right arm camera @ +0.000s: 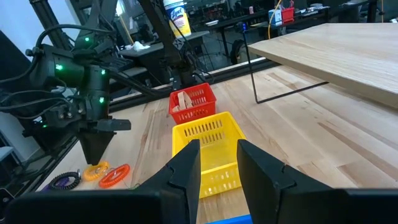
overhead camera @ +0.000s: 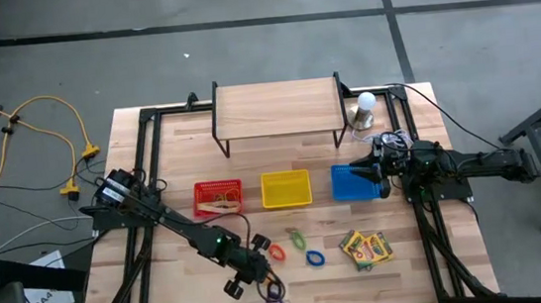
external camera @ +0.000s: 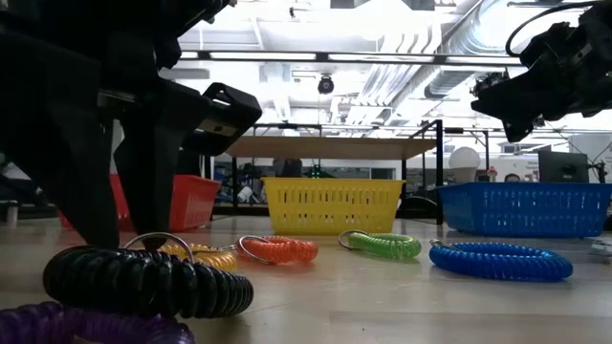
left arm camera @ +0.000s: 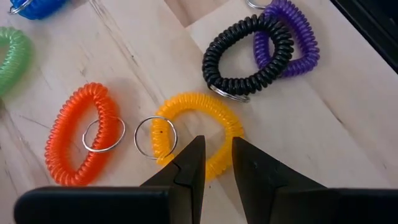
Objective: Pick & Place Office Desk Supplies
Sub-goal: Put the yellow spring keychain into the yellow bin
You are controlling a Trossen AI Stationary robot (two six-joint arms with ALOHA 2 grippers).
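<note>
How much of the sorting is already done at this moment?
Done: the red basket already holds tan items. In hand: the left gripper stands open over the yellow coil, not gripping. Left: orange, black, purple, green, blue coils and crayon boxes.

Black coil [external camera: 148, 283] up front (left hand [external camera: 115, 234] over the yellow one).

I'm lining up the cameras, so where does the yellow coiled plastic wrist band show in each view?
High view: yellow coiled plastic wrist band not discernible, hidden at the left hand.
Low view: lower left, behind the black coil.
Left wrist view: centre, between that hand's fingers.
Right wrist view: lower left.
Shared landmark: the orange coil beside it.
</note>
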